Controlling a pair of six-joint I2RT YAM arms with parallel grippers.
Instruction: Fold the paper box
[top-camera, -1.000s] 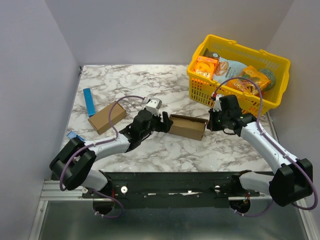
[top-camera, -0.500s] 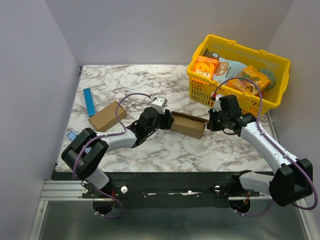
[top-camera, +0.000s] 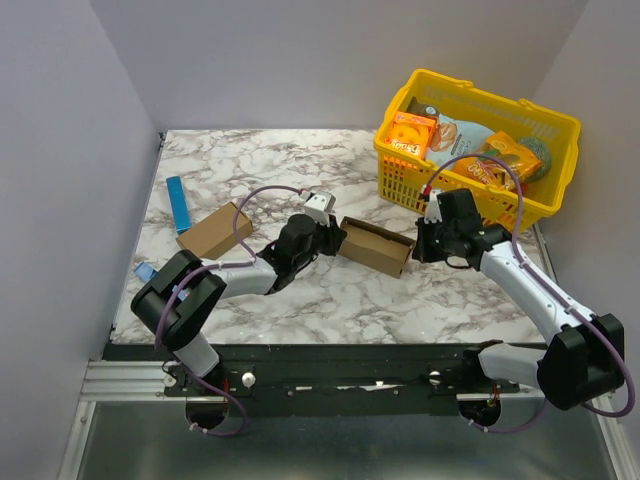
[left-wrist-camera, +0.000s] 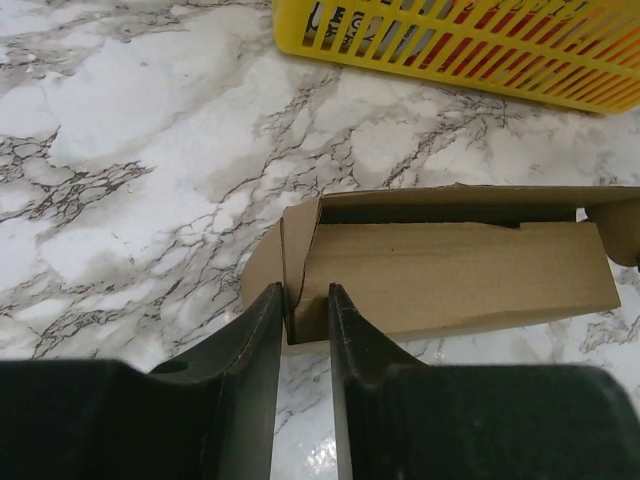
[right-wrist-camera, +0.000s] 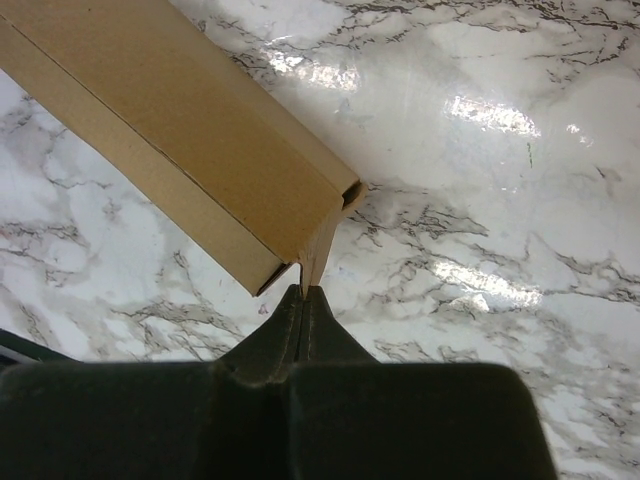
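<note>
The paper box (top-camera: 377, 246) is held up above mid-table as a small brown oblong carton with its top slit open (left-wrist-camera: 450, 270). My left gripper (top-camera: 335, 240) is at its left end. Its jaws (left-wrist-camera: 304, 292) stand narrow on either side of the end flap and corner, with a slim gap still showing. My right gripper (top-camera: 418, 245) is at the box's right end, shut on the thin end flap (right-wrist-camera: 303, 292). The carton (right-wrist-camera: 180, 150) runs away from it to the upper left.
A yellow basket (top-camera: 400, 185) with orange snack boxes (top-camera: 412, 133) stands at the back right, just behind the right arm; its wall (left-wrist-camera: 450, 40) is beyond the box. Another brown carton (top-camera: 215, 232) and a blue stick (top-camera: 178, 204) lie at the left.
My left arm has moved right up to the box's left end, and its jaws have narrowed from wide to close around the flap. The right gripper has kept its hold.
</note>
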